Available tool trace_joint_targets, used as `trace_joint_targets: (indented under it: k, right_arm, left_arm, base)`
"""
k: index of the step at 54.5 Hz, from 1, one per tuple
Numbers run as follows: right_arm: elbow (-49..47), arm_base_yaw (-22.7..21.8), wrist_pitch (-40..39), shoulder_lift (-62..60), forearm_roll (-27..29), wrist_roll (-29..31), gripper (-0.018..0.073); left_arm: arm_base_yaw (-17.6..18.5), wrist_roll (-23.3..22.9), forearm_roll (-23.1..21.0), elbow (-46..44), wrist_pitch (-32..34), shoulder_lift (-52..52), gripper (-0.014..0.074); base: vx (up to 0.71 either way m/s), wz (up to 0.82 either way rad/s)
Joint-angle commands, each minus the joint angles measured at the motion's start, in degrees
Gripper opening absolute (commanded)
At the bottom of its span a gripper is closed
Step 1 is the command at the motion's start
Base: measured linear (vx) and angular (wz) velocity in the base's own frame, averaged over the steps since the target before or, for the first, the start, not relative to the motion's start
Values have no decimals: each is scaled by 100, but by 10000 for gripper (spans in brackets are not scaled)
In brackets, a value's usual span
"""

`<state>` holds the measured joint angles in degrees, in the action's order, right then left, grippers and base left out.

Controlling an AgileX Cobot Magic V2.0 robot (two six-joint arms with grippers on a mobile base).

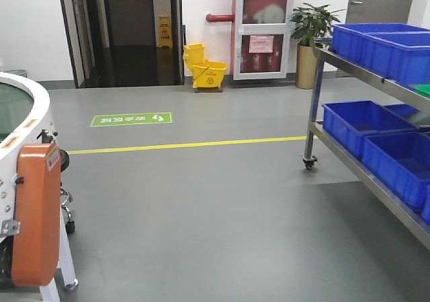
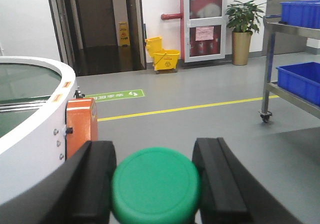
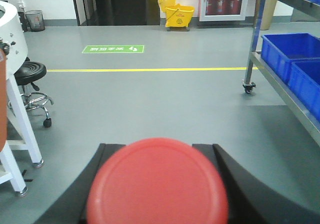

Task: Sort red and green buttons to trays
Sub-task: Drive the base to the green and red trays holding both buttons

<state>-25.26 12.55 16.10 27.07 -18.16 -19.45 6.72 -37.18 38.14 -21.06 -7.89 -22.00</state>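
In the left wrist view my left gripper (image 2: pixel 156 181) is shut on the green button (image 2: pixel 156 186); its round green cap fills the gap between the two black fingers (image 2: pixel 97 179). In the right wrist view my right gripper (image 3: pixel 157 184) is shut on the red button (image 3: pixel 157 184); its round red cap covers most of the black fingers (image 3: pixel 235 184). Both are held up in the air, facing across the room. The dark bases of the buttons are hidden. The red tray is out of view. A sliver of bright green (image 1: pixel 423 89) shows on the rack's top shelf at the right edge; I cannot tell whether it is the green tray. Neither gripper shows in the front view.
A steel wheeled rack (image 1: pixel 312 124) with several deep blue crates (image 1: pixel 356 124) stands at the right. A white round machine with an orange panel (image 1: pixel 33 221) stands at the left, with a black stool (image 3: pixel 30 74) beside it. Grey floor with a yellow line (image 1: pixel 188 144) lies between. A yellow mop bucket (image 1: pixel 205 70) and a potted plant (image 1: pixel 310 26) stand at the far wall.
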Motion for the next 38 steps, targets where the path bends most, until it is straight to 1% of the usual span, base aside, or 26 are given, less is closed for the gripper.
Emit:
trace_joint_targets:
  k: [1,24,38]
  right_arm:
    - [-207,-7,-489,35,-79,13,0]
    - [-207,-7,-483,55,-79,13,0]
    - [-207,-7,-483,55,-79,13,0]
  left_arm:
    - [17,-42,4,-217,384,-62,3]
    - [17,-42,4,-217,373,-55,3]
    - [17,-42,4,-217,373,-55,3]
  base:
    - [57,9]
    - [59,7]
    - [61,-23]
